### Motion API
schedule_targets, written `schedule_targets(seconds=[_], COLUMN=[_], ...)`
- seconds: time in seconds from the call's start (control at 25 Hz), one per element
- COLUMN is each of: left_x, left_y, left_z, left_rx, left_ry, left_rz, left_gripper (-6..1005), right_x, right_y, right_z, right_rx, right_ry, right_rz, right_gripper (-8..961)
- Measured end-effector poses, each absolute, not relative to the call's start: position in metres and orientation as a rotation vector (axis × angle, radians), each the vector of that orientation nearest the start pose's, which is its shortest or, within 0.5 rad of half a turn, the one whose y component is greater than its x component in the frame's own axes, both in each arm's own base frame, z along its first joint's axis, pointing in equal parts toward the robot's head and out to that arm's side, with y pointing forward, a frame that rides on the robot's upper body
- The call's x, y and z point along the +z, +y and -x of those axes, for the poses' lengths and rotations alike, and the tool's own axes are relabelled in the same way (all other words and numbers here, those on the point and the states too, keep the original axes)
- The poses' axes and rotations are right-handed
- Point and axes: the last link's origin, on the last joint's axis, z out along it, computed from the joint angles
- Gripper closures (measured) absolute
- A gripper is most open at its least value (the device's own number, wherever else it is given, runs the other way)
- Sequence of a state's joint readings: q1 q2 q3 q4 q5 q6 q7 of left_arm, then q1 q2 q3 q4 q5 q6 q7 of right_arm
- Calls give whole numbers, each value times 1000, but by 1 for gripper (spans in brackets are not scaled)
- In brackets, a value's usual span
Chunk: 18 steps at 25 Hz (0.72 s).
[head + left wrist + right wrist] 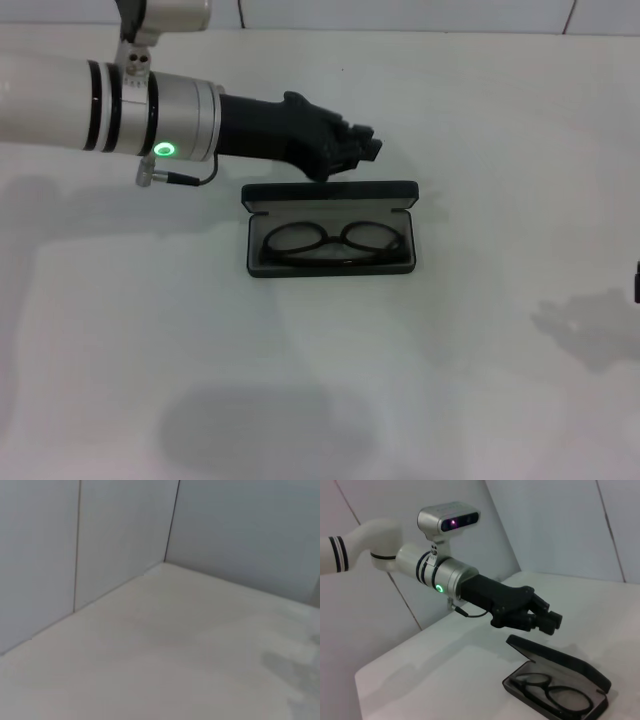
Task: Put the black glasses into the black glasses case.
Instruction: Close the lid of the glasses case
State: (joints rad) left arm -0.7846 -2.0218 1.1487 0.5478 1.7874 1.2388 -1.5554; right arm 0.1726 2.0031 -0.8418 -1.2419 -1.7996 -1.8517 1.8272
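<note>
Bench (480,400) is plain white and takes up basically the whole head view, with just the case sitting near the middle of it.

Left arm reaches in from the left side, and its end effector (362,146) hangs just above and behind the raised lid of the black glasses case (330,192). The fingers look bunched close together with nothing between them, so it's holding nothing. From the right wrist view you can see it's clear of the lid, not touching. The right end effector barely shows, just a dark sliver at the right edge of the head view, so I can't tell what it's doing; parked, I'd guess.

The case lies open, lid propped up at the far side, long axis running left to right across the bench.

The black glasses (335,243) are already lying in the tray of the case, long axis lined up with the case's. The lenses sit side by side, left to right. The temples look folded in behind the frame, hard to say for sure.

So my read: the placing step is pretty much done. If anything's left, it's pulling the left arm away without clipping the lid, or maybe nudging the lid shut, which would need a gentle push from behind so the case doesn't slide.
</note>
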Motion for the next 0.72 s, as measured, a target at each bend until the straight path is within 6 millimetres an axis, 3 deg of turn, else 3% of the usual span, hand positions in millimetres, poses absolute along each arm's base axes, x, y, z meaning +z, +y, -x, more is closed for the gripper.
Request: schedule_targets(seconds=[0.72], left_x=[-45], left_y=[398], left_z=[188], left_rx=[-331], left_ry=[-503], left_rz=[2886], left_gripper=[825], right_x=[90], right_y=[264], right_z=[-272], right_rx=[627], right_ry=[813], right_rz=[2739], right_gripper=[822])
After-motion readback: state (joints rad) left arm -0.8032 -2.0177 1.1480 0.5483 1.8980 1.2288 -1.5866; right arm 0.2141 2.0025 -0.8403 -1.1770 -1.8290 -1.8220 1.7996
